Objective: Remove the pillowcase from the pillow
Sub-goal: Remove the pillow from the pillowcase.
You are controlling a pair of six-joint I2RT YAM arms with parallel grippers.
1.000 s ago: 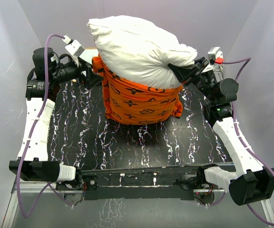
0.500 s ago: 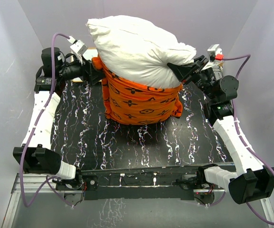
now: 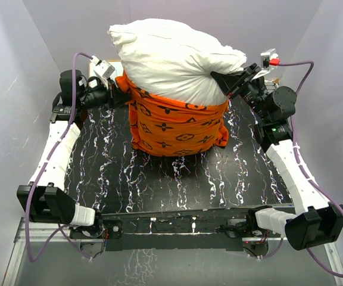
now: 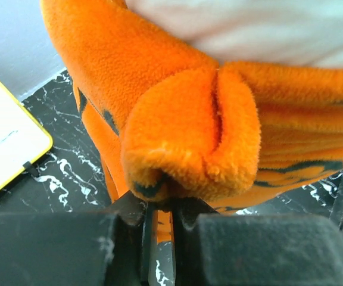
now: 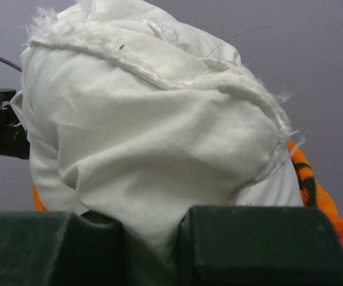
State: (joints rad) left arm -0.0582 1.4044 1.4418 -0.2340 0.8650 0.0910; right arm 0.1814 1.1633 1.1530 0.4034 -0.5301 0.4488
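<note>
left fingers (image 4: 46, 247) clamp a pillowcase (image 4: 189, 143) fold; right fingers (image 5: 261, 244) clamp the pillow (image 5: 147, 131) corner.

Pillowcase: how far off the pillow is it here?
Partly done: the pillow shows bare on top, the pillowcase bunched around its lower half. In hand: left end effector pinches a pillowcase fold, right end effector grips the pillow. Left: pulling them fully apart.

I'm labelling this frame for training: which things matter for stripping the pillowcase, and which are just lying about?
In the job: pillowcase, pillow, left gripper pinching orange fabric, right gripper pinching white fabric.
Lying about: yellow-framed whiteboard on the table.
</note>
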